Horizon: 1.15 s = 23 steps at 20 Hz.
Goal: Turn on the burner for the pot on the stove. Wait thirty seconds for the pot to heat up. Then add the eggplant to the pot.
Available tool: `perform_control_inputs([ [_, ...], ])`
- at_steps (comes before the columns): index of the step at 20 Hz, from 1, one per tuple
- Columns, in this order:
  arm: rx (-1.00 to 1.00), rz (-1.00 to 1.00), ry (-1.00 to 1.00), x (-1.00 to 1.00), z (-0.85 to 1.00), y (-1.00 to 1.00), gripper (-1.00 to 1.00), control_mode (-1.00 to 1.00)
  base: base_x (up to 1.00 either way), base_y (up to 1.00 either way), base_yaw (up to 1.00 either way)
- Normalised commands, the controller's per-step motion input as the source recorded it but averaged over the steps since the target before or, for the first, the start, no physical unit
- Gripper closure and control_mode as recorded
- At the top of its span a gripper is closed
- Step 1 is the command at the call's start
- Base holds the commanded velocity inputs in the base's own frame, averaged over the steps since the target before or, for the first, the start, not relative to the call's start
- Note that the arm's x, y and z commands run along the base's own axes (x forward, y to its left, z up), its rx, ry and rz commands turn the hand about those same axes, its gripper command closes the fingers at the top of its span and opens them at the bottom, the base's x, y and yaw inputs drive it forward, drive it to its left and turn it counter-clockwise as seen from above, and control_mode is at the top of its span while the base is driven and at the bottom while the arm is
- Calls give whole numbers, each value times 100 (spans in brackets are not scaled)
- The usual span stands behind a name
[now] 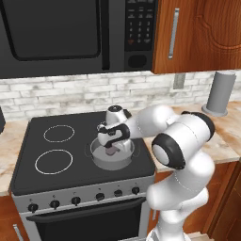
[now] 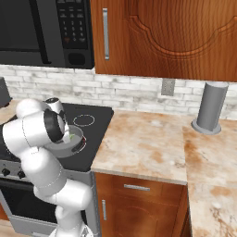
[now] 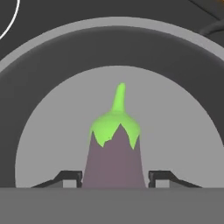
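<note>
eggplant (image 3: 114, 157), purple with a green cap and stem pointing away from the hand (image 3: 114, 183), gripped between the two dark fingertips (image 3: 70, 177) at its lower body. held low over the open mouth of the pot (image 1: 96, 157), pale floor of the pot directly ahead and the dark wall curving round on every side. carried stem-first and centred, by the look of it so a release drops it cleanly inside rather than onto the rim. whether the eggplant already touches the pot floor cannot be told. hand tucked down within the rim in the left base view, leaving little room sideways before fingers meet the wall; open way out straight back and up. pot seated on a ring of the stove (image 1: 28, 179) on the side nearest the worktop (image 2: 148, 148). two white-outlined rings bare beyond the pot. row of black knobs (image 1: 77, 201) along the front strip below. microwave (image 1: 56, 33) overhead limiting how high a lift can go. grey cylinder (image 2: 210, 109) well apart on the worktop.
</note>
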Motion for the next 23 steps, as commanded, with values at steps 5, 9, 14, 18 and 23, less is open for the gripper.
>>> perform_control_inputs([
  [5,0,0,-1,18,-2,0,-100,-100,0,0,0],
  [9,0,0,0,0,2,0,-100,-100,0,0,0],
  [14,2,0,-6,-15,33,-6,-100,-100,0,0,0],
  [18,8,0,-19,-69,90,-24,-100,-100,0,0,0],
  [23,7,0,-8,-73,88,-26,-100,-100,0,0,0],
])
